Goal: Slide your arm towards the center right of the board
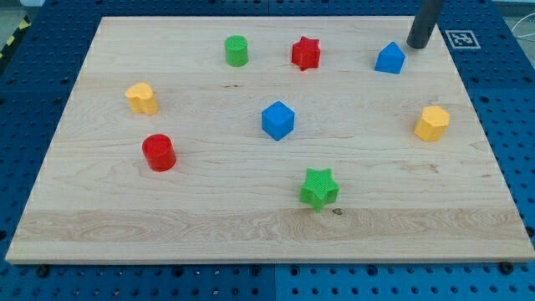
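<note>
My tip [416, 45] rests on the wooden board [209, 217] near the view's top right corner. It stands just right of and a little above a blue house-shaped block [389, 59], close to it but apart. A yellow hexagonal block [431, 124] sits at the centre right of the board, well below my tip.
A red star [306, 53] and a green cylinder [236, 51] sit along the top. A blue cube [277, 120] is at the centre. A green star [318, 187] is below it. A yellow block [142, 99] and a red cylinder [158, 153] are at the left.
</note>
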